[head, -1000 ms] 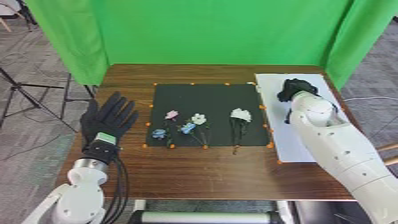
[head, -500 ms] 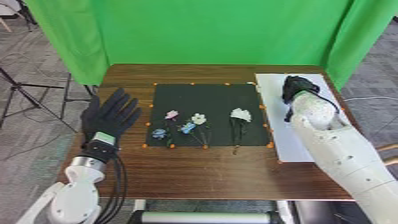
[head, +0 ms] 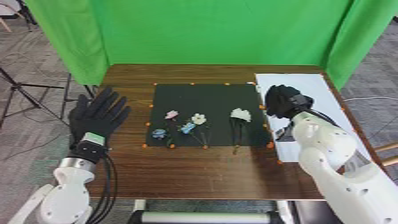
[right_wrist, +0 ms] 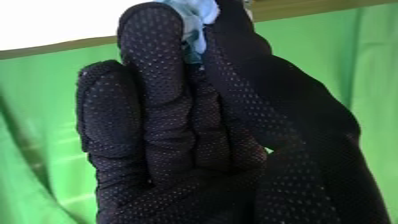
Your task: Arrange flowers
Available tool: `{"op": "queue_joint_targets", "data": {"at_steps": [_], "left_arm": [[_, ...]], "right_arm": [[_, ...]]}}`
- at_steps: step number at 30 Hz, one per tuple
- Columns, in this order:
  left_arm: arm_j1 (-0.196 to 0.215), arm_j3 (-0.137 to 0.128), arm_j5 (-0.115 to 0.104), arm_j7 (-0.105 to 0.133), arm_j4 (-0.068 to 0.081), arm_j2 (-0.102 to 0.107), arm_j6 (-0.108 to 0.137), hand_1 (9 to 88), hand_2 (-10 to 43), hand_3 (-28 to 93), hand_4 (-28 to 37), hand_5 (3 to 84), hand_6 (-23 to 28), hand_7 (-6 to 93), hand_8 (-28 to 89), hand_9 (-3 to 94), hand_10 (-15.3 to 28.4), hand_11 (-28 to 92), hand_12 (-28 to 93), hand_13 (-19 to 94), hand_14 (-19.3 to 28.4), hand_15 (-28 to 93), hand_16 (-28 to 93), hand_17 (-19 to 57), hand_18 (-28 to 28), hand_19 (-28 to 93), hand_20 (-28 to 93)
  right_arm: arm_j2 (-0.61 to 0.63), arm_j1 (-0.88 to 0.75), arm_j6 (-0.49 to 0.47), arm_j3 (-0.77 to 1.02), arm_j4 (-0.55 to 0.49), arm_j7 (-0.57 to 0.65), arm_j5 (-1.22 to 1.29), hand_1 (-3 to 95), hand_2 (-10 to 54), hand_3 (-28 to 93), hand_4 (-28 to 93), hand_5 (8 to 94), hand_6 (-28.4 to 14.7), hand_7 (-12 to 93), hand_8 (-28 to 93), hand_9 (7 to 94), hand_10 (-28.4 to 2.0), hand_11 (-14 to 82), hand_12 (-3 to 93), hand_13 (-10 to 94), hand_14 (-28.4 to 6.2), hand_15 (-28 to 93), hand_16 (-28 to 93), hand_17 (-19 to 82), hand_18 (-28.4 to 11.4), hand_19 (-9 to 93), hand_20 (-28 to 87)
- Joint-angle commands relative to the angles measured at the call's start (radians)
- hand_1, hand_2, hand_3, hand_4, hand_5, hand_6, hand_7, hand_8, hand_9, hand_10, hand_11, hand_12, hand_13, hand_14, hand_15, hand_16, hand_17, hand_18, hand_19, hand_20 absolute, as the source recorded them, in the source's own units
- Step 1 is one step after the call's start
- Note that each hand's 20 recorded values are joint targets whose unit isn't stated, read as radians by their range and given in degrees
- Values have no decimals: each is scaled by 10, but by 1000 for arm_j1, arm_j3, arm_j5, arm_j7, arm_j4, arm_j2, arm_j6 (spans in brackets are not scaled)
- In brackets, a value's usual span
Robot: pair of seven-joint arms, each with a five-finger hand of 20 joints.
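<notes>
The right hand (head: 286, 102) has been shifted nearer the black mat (head: 204, 96) and drawn back toward the robot since the earlier frame, while the left hand (head: 94, 120) has been moved slightly farther out from the mat's left side. In the right wrist view, a pale blue flower (right_wrist: 197, 17) is seen gripped between the thumb and a fingertip of the right hand, which is held above the white board (head: 311, 87) just beside the mat's right edge. The left hand is left ungripped, its fingers extended and spread, near the left edge of the desk (head: 213, 175). On the left half of the mat, a pink flower (head: 171, 114), a small white flower (head: 198, 119) and two blue flowers (head: 187, 128) are laid out with their stems toward the near edge. A larger white flower (head: 240, 115) is set apart on the mat's right half, its stem run past the near edge onto the desk. Beyond the mat's far side, a green curtain (head: 222, 30) is hung behind the desk.
</notes>
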Motion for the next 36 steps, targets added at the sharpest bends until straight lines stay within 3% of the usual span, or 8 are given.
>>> {"op": "queue_joint_targets", "data": {"at_steps": [1, 10, 14, 19, 22, 26, 29, 36], "left_arm": [[8, 1, 1, -14, 6, -13, 1, 266, 152, 696, -283, 384, 69, 151, -84, 319, 132, 211, 118, 228, 145, 382, -77, -59, 139, 376, 93], [-2, 12, 6, -23, 7, -18, 2, 261, 155, 693, -283, 384, 69, 150, -84, 319, 131, 210, 119, 228, 145, 381, -76, -59, 140, 375, 94], [-2, 17, 3, -26, 7, -21, 7, 261, 155, 694, -283, 385, 69, 149, -85, 321, 132, 213, 119, 230, 145, 382, -76, -59, 140, 375, 95], [3, 20, -10, -22, 3, -18, 22, 261, 153, 698, -283, 388, 74, 149, -86, 321, 135, 213, 118, 231, 144, 384, -76, -60, 141, 377, 96], [2, 18, -16, -14, 0, -13, 29, 260, 152, 700, -283, 388, 74, 150, -85, 320, 136, 213, 118, 231, 145, 386, -76, -62, 142, 378, 96], [2, 16, -18, -17, 1, -12, 33, 260, 150, 703, -283, 388, 74, 151, -85, 319, 136, 214, 120, 231, 148, 387, -77, -63, 146, 380, 96], [-2, 22, -18, -21, 0, -13, 36, 259, 145, 719, -282, 388, 75, 152, -85, 318, 136, 214, 120, 230, 149, 387, -77, -63, 146, 380, 96], [-1, 24, -23, -16, -4, -9, 42, 269, 144, 739, -269, 389, 75, 154, -88, 319, 139, 215, 120, 233, 149, 386, -76, -63, 146, 380, 96]], "right_arm": [[-47, -96, -8, -25, -14, -6, -31, 645, -95, 709, -283, 700, -1, 367, 17, 838, -78, 120, 442, 786, -20, 333, 452, 575, -50, 849, 76], [-89, -85, 76, -63, 13, 39, -36, 646, -95, 686, -283, 675, -7, 349, 7, 826, -82, 125, 441, 779, -20, 342, 442, 576, -57, 830, 96], [-98, -87, 47, -62, 0, 55, -34, 638, -95, 685, -283, 667, -11, 343, 0, 821, -84, 130, 437, 775, -19, 352, 438, 581, -63, 814, 109], [-101, -95, -10, -60, -21, 75, -38, 589, -95, 677, -283, 634, -14, 258, -111, 796, -95, 128, 411, 743, -35, 380, 416, 520, -125, 858, 183], [-98, -98, -28, -59, -34, 96, -42, 571, -95, 670, -283, 619, -20, 240, -138, 788, -100, 122, 406, 735, -41, 387, 408, 502, -140, 875, 199], [-98, -99, -5, -61, -43, 111, -30, 512, -95, 718, -283, 609, -28, 225, -131, 753, -114, 195, 350, 717, -61, 433, 362, 489, -151, 885, 223], [-104, -111, 19, -54, -52, 128, -38, 432, -95, 767, -283, 597, -41, 209, -122, 706, -137, 289, 253, 698, -92, 488, 269, 476, -163, 894, 243], [-104, -110, -8, -51, -66, 126, -34, 386, -95, 760, -283, 588, -51, 198, -118, 684, -147, 309, 229, 681, -104, 513, 236, 461, -175, 905, 254]]}}
